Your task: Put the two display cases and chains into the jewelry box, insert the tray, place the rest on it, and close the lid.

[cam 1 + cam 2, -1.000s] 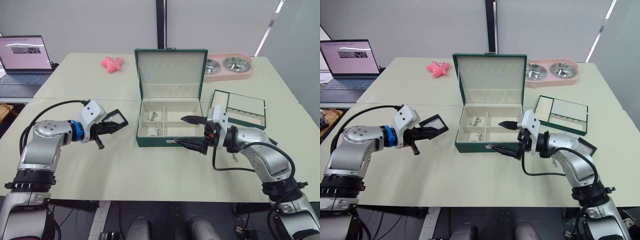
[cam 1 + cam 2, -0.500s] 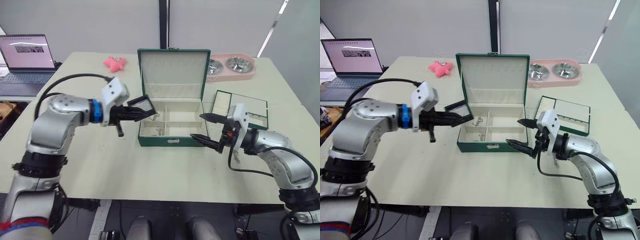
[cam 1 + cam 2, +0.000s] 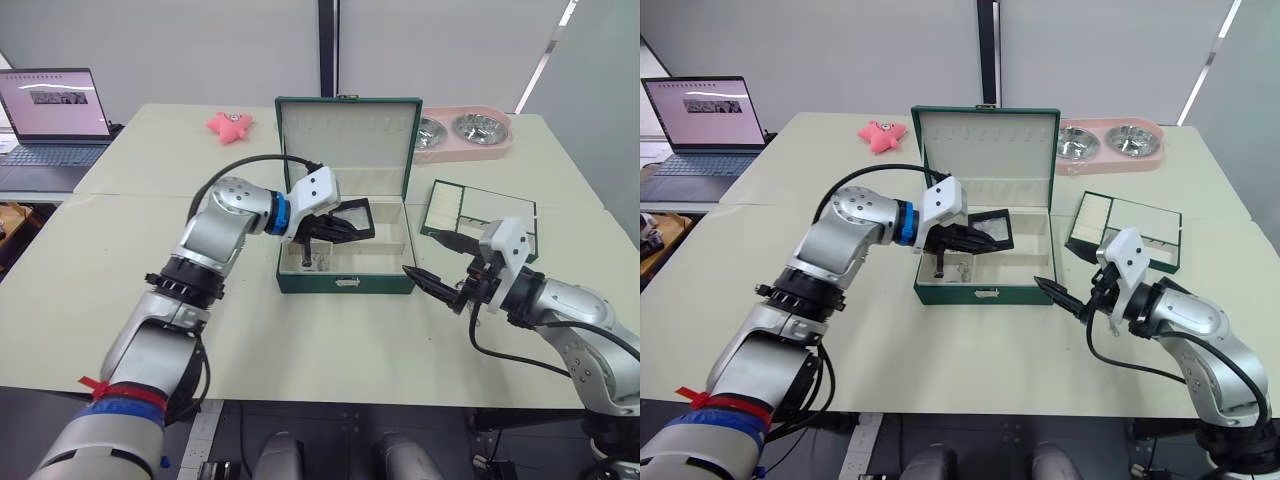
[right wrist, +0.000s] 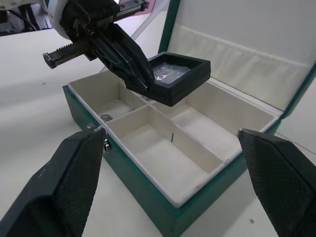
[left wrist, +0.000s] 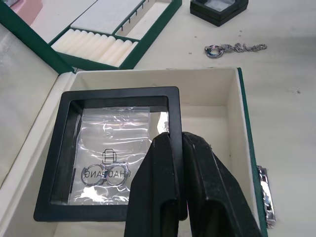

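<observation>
Over the box (image 3: 345,283), left gripper (image 5: 170,148) clamps a case (image 5: 111,153) by its edge; right gripper (image 3: 437,264) open, empty. Risk: case catches a divider, tilts.

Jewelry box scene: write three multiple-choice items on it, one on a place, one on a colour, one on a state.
1. Where is the display case that the left claw holds?
A. above the open jewelry box
B. on the laptop
C. inside the pink dish

2. What colour is the frame of that display case?
A. pink
B. black
C. white

3. How is the lid of the jewelry box?
A. shut and latched
B. lying apart on the table
C. raised upright

Answers: 1 A, the left wrist view shows the cream compartments under it. 2 B, a black frame borders the clear window. 3 C, its cream lining faces forward behind the compartments.
</observation>
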Controlling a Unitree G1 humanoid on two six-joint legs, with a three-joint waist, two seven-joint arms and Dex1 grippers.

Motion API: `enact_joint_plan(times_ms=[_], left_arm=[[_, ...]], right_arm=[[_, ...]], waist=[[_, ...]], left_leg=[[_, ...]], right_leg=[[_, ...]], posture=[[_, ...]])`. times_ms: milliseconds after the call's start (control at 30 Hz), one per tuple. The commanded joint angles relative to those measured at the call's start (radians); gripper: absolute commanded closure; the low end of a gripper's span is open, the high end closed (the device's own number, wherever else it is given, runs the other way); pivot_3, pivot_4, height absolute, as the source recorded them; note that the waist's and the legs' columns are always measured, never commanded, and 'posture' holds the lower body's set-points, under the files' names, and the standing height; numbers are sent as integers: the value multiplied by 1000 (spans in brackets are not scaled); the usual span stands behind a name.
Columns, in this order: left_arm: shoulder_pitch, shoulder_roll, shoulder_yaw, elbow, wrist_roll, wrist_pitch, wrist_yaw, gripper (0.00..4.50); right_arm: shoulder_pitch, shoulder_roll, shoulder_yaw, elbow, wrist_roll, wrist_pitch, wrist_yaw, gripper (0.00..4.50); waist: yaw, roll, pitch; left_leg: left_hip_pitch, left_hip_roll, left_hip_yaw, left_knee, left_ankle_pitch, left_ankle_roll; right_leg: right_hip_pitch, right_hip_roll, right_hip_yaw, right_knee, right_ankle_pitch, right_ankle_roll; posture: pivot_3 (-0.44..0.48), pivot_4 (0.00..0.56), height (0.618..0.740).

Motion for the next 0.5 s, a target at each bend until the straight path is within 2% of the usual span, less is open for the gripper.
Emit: enact_joint_plan(times_ms=[33, 300, 500], left_arm=[[-63, -35, -10, 123, 50, -118, -8, 4486], [-167, -138, 4, 470, 153, -331, 48, 4486], [-219, -186, 19, 618, 206, -445, 122, 4486]], right_arm=[[36, -8, -52, -86, 28, 11, -33, 0], [96, 0, -81, -148, 41, 30, -93, 0], [113, 5, -78, -171, 49, 34, -120, 0]], waist=[[0, 0, 0], [-2, 0, 0], [0, 0, 0]], left_leg=[[0, 0, 0, 0, 0, 0], [0, -1, 0, 0, 0, 0], [-1, -1, 0, 0, 0, 0]], right_leg=[[0, 0, 0, 0, 0, 0], [0, 0, 0, 0, 0, 0], [0, 0, 0, 0, 0, 0]], posture=[[0, 150, 740], [0, 150, 740], [0, 150, 740]])
